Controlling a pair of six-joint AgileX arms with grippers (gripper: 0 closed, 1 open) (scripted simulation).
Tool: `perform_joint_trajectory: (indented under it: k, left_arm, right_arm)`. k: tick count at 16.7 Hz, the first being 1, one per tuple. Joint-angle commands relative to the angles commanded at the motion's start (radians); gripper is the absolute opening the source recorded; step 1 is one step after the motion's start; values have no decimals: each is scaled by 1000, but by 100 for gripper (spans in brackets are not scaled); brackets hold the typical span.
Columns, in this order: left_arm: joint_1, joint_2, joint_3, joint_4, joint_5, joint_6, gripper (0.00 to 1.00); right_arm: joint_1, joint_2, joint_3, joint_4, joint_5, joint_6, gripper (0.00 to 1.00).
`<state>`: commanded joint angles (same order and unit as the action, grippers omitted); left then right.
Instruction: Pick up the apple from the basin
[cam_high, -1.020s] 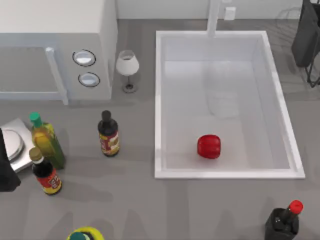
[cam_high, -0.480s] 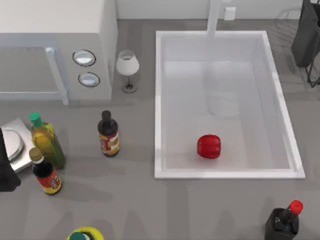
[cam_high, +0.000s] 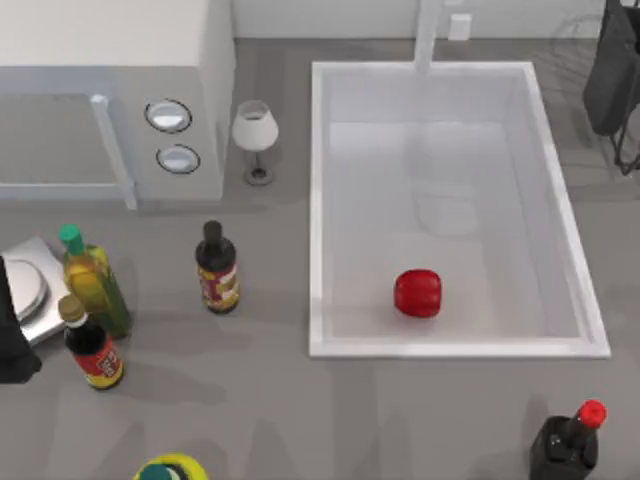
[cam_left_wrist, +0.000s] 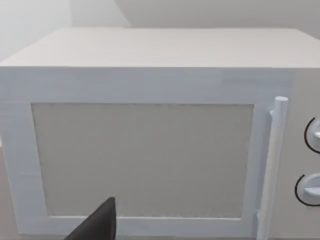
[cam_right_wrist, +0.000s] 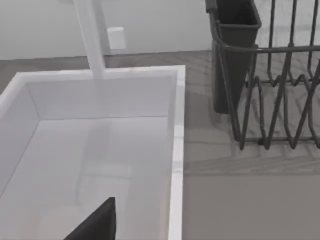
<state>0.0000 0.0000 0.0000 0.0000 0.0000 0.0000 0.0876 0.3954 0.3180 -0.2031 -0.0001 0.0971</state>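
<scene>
The red apple (cam_high: 417, 293) lies on the flat bottom of the white basin (cam_high: 318, 210), near its front wall and a little right of the middle. My left arm (cam_high: 8, 335) sits dark at the table's left edge, far from the basin. My right arm (cam_high: 612, 70) is out of the top view. The right wrist view looks over the basin (cam_right_wrist: 176, 150) at its back right corner, with a dark part of the right gripper (cam_right_wrist: 97, 222) low in the picture. A dark part of the left gripper (cam_left_wrist: 97, 225) faces the microwave.
A white microwave (cam_high: 120, 110) and wine glass (cam_high: 255, 135) stand at the back left. Three bottles (cam_high: 215, 270) and a scale (cam_high: 30, 290) crowd the front left. A red-capped black bottle (cam_high: 570, 440) stands front right. A wire rack (cam_right_wrist: 270, 90) is right of the basin, a faucet (cam_high: 428, 35) behind it.
</scene>
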Motion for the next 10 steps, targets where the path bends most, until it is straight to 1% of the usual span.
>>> perform_joint_trajectory:
  k: [4, 10]
  left_arm:
    - [0, 0, 0, 0, 0, 0, 100]
    - [0, 0, 0, 0, 0, 0, 100]
  right_arm:
    - [81, 352, 289, -183, 0, 89, 100]
    - [220, 955, 793, -496, 1, 235, 100]
